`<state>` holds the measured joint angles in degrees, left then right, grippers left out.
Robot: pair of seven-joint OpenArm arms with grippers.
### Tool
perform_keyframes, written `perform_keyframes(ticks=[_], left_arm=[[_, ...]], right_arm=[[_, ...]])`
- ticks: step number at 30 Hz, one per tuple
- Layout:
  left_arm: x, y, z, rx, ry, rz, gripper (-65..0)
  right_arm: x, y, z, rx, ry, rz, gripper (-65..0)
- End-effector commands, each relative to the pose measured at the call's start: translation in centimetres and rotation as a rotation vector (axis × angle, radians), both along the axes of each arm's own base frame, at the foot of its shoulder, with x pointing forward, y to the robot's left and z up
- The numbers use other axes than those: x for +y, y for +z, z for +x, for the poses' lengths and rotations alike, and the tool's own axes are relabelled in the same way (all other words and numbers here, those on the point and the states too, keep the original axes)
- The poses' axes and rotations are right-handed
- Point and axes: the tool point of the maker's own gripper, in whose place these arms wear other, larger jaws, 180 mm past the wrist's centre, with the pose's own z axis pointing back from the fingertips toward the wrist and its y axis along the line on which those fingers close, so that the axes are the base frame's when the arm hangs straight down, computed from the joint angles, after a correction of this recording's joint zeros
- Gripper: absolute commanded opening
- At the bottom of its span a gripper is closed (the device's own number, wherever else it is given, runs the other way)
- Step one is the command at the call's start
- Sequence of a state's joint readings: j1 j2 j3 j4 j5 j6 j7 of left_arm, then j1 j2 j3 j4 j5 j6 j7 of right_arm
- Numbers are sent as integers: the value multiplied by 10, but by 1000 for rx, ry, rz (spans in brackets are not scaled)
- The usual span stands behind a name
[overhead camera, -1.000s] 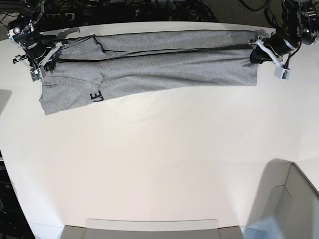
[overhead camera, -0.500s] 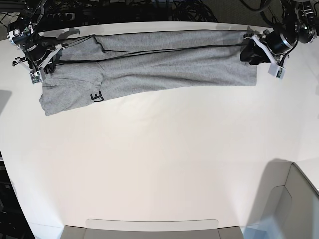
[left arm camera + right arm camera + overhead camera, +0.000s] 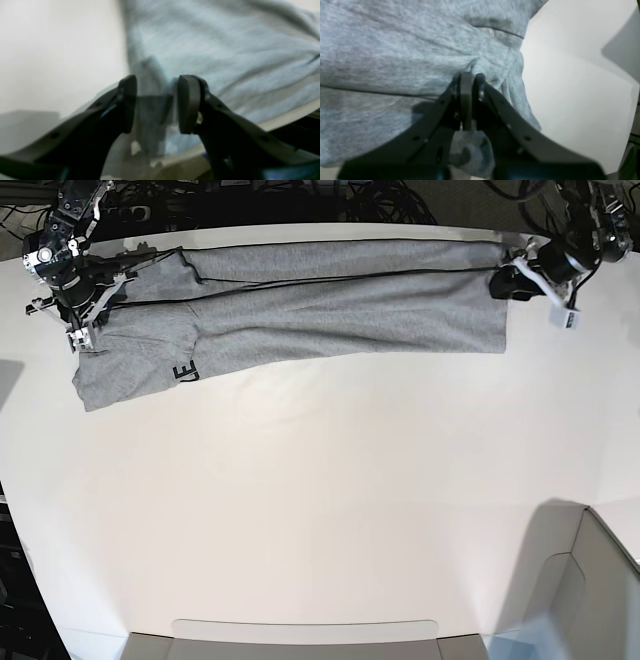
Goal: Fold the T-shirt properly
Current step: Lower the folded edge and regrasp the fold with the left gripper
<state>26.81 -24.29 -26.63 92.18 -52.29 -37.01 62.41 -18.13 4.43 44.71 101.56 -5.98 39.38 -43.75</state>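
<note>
Left hand (image 3: 156,105) has its pads spread with nothing clamped between them, just grey cloth lying beyond the gap, so it looks released at the hem end of the T-shirt (image 3: 330,300). Right hand (image 3: 469,100) is pinched tight on a bunched bit of fabric at the sleeve end, probably to anchor the long fold. Shirt lies flat as a long band along the far edge of the white surface (image 3: 320,500), lengthwise fold in, black lettering (image 3: 185,373) peeking out near the sleeve. Crosswise fold not yet done.
</note>
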Motion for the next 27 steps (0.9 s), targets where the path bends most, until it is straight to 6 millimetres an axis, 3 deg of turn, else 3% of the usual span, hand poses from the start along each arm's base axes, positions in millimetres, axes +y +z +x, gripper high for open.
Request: perform_keyframes(ticks=[1, 11, 16, 20, 22, 27], left_arm=[[6, 11, 8, -42, -3, 13, -361], [4, 11, 8, -48, -20, 9, -316], [-26, 1, 4, -25, -117, -32, -316], [-36, -18, 2, 23, -121, -79, -317], [-30, -30, 5, 50, -84, -98, -317], [-16, -58, -11, 150, -44, -80, -317]], right_arm=[[-2, 9, 6, -29, 18, -10, -650], [4, 10, 13, -38, 38, -7, -650], [4, 10, 13, -39, 38, -7, -650], [9, 10, 15, -39, 51, -3, -650], [11, 9, 16, -38, 59, -1, -650], [11, 9, 15, -37, 57, -1, -650]])
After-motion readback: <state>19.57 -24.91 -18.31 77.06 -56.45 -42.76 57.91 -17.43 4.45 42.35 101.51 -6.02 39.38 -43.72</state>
